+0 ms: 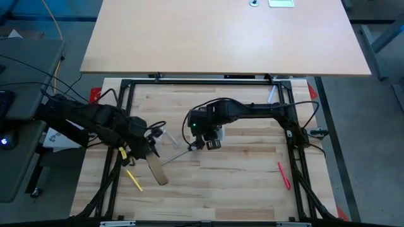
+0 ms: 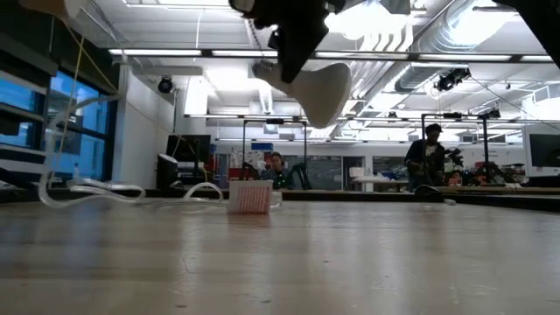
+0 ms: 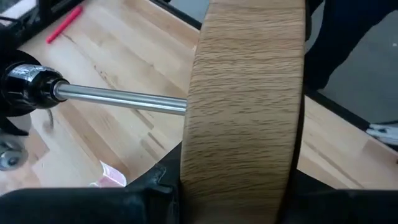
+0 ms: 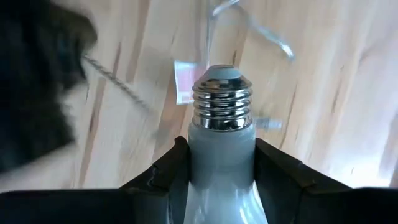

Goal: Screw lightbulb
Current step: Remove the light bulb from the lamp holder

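My right gripper is shut on the white lightbulb, whose silver screw base points away from the wrist. In the low view the bulb hangs high above the table. My left gripper is shut on the round wooden disc, which stands edge-on. The disc's thin metal stem ends in a black socket. In the high view the disc is at the centre left, and its stem reaches toward the right gripper. My left gripper pinches the wooden disc across its thickness at the rim, one finger on each flat face. The disc is lifted clear of the table, with the stem sticking out sideways toward the right arm. My right gripper pinches the bulb's white neck just below the screw base, one finger on each side. The screw base juts out past the fingertips. The bulb is lifted clear of the table.
A clear cord with a small pink and white piece lies on the table below the grippers. A pink marker lies at the right and a yellow marker at the left. A black frame borders the table.
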`<control>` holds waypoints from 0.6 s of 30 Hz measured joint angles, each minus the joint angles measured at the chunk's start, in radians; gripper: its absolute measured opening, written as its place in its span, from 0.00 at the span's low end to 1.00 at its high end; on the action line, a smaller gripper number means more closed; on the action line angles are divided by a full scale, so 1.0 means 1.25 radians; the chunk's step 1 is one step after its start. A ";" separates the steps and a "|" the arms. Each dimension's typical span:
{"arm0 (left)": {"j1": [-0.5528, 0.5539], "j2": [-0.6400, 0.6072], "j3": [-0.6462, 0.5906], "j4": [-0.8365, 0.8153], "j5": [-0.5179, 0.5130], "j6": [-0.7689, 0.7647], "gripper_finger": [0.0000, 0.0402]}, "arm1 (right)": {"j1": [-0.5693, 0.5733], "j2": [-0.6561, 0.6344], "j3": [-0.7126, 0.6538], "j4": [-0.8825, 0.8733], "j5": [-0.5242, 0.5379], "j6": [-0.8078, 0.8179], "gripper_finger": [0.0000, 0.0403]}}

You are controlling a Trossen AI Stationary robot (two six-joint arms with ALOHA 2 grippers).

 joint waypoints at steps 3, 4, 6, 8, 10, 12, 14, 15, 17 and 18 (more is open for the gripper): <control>0.001 -0.005 0.000 0.002 -0.032 -0.006 0.26 | -0.004 -0.001 0.017 -0.012 0.008 -0.016 0.35; 0.001 -0.008 0.000 -0.024 -0.041 -0.003 0.26 | -0.005 0.000 0.023 -0.018 0.021 -0.021 0.35; 0.001 -0.011 -0.001 -0.088 -0.056 -0.003 0.26 | -0.010 0.000 0.035 -0.047 0.038 -0.039 0.35; 0.001 -0.012 -0.001 -0.128 -0.092 0.004 0.26 | -0.018 0.000 0.050 -0.086 0.058 -0.044 0.35; 0.000 -0.013 -0.002 -0.185 -0.163 0.016 0.26 | -0.030 0.000 0.061 -0.125 0.058 -0.036 0.35; 0.001 -0.018 -0.018 -0.208 -0.245 0.030 0.26 | -0.047 -0.001 0.070 -0.154 0.043 -0.026 0.35; 0.002 -0.028 -0.045 -0.176 -0.307 0.038 0.26 | -0.066 -0.006 0.070 -0.174 0.035 -0.020 0.35; 0.001 -0.037 -0.061 -0.161 -0.333 0.037 0.26 | -0.075 -0.010 0.070 -0.185 0.035 -0.019 0.35; -0.002 -0.059 -0.104 -0.131 -0.393 0.012 0.26 | -0.093 -0.021 0.070 -0.193 0.037 -0.009 0.35; -0.004 -0.070 -0.128 -0.109 -0.429 -0.006 0.26 | -0.103 -0.031 0.070 -0.196 0.036 0.003 0.35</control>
